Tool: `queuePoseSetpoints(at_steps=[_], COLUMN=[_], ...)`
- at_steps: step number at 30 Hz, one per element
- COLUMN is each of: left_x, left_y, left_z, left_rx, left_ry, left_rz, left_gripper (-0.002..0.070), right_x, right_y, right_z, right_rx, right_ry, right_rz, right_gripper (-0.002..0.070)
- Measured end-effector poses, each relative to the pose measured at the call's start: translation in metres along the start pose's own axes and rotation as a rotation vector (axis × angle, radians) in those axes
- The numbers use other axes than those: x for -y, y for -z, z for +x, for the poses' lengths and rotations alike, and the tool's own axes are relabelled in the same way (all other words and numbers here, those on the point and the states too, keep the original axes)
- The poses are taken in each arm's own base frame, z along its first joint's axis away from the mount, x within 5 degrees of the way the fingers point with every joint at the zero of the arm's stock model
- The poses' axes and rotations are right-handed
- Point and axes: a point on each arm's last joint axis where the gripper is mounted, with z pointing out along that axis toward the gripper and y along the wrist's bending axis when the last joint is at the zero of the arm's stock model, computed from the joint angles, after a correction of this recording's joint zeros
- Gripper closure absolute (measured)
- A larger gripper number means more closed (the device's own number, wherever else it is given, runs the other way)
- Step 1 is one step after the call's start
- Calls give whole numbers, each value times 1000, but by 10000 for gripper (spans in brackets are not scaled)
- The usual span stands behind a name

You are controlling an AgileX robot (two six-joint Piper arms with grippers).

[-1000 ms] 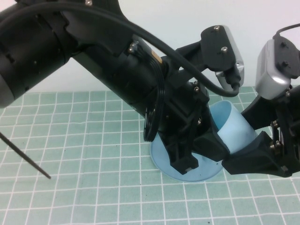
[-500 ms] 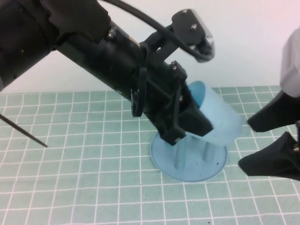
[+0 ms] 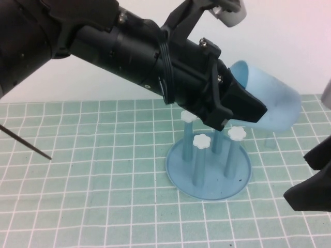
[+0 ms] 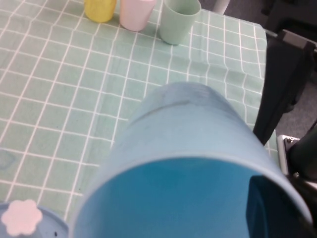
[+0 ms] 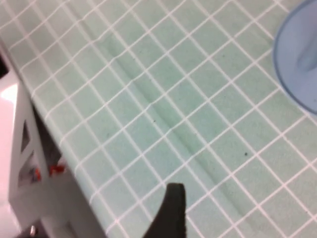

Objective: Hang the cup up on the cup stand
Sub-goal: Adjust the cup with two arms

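Above the cup stand (image 3: 208,170), your left gripper (image 3: 239,107) holds the cup (image 3: 269,106) in the air, clear of the pegs. Its fingers are clamped on the cup's wall at the rim, one finger (image 4: 270,210) showing inside the mouth in the left wrist view. The cup lies tilted well off upright: its long axis runs roughly sideways and slightly downward across the high view, with the open mouth facing back toward the left arm and up, and the closed bottom pointing out toward the robot's right. It hangs just above and to the right of the nearest white flower knob (image 3: 237,133), not touching it as far as you can see.

The stand sits on the green checked mat (image 3: 103,181), its round blue base flat and its pegs upright.

Your right gripper (image 3: 316,178) is low at the right edge of the high view, near the stand but apart from it, with its two dark fingers spread and holding nothing.

Farther along the mat, the left wrist view shows a yellow cup (image 4: 100,9), a pink cup (image 4: 135,13) and a pale green cup (image 4: 180,20) standing in a row.
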Motion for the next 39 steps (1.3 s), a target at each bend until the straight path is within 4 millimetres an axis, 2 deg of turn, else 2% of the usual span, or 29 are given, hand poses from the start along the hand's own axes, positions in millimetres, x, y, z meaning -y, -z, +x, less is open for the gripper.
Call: queuePoseSetpoints(at_steps=[7, 14, 17, 21, 24, 27, 30, 34, 37, 39], left_x=[0, -4, -8, -15, -17, -19, -18, -17, -17, -17], left_y=[0, 0, -7, -19, -22, -27, -28, -28, -28, -30], left_z=[-7, -19, -16, -3, 1, 10, 12, 12, 12, 12], left_rx=[80, 217, 278, 391, 519, 511, 506, 504, 504, 503], left_ry=[59, 116, 151, 183, 226, 207, 180, 176, 178, 180], left_rz=[4, -14, 25, 81, 135, 127, 136, 148, 142, 133], left_gripper=[666, 666, 666, 666, 666, 666, 666, 666, 666, 666], right_x=[-9, -22, -26, -23, -20, -19, -18, -13, -13, -13], right_y=[9, 13, 12, 12, 8, 8, 10, 14, 14, 14], right_z=[23, 69, 88, 109, 119, 120, 120, 121, 121, 121], right_rx=[225, 604, 810, 1079, 1150, 1175, 1219, 1285, 1295, 1295], right_ry=[-166, -377, -500, -758, -908, -1012, -1142, -1319, -1361, -1343], right_rz=[127, 205, 168, 77, 11, -63, -145, -231, -255, -241], right_gripper=[-19, -19, -19, -19, -19, -11, 35, 139, 218, 246])
